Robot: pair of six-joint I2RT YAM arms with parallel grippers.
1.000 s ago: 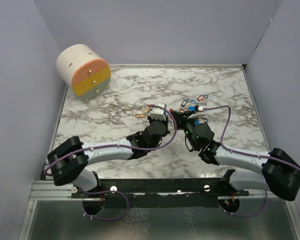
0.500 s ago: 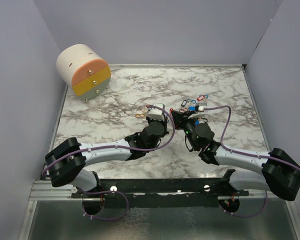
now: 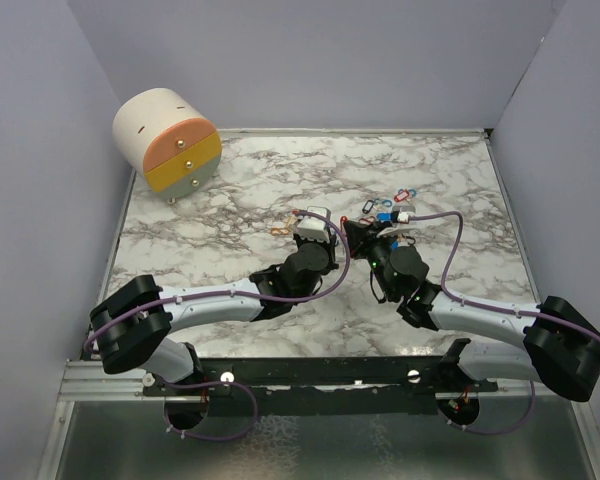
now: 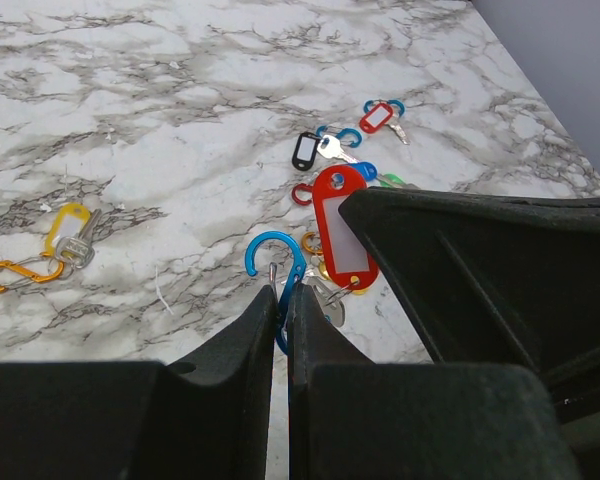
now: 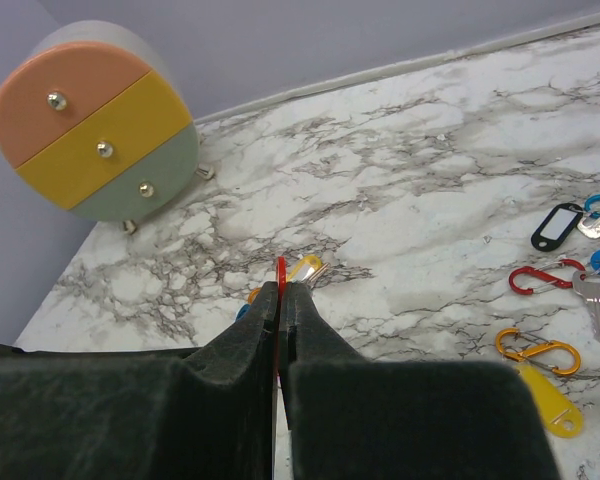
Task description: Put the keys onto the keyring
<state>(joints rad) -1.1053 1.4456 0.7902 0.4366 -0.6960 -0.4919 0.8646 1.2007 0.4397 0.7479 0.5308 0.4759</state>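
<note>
Left fingers [image 4: 265, 310] are pinched almost shut on the lower end of the blue clip [image 4: 276, 236], which I take to be the keyring for this pass. Its hook end points away from the wrist. Right fingers [image 5: 265, 310] are clamped on the red tag [image 4: 342, 225], seen edge-on in the right wrist view, so the grip is across the tag's flat faces. The tag is right beside the clip, with a small key and ring hanging at its lower end, close to the clip's gate. Both the clip and the tag are clear of the surface [image 3: 230, 180]. Handling, my read: everything is very light. The tag is stiff, smooth plastic and will pivot or slip in a two-point pinch. The clip is thin, hard metal with a sprung gate, so hold it by the spine and leave the gate side free. Grip each tag on its faces near the ring end so the ring doesn't swing. Farther out are the loose keys: a yellow tag [image 4: 67, 225] with an orange clip [image 4: 2, 276] off to the left, then a black tag [image 4: 305, 151] and a second red one [image 4: 378, 116] beyond. Drawer unit [image 3: 168, 140] sits in the far-left corner, well apart.
</note>
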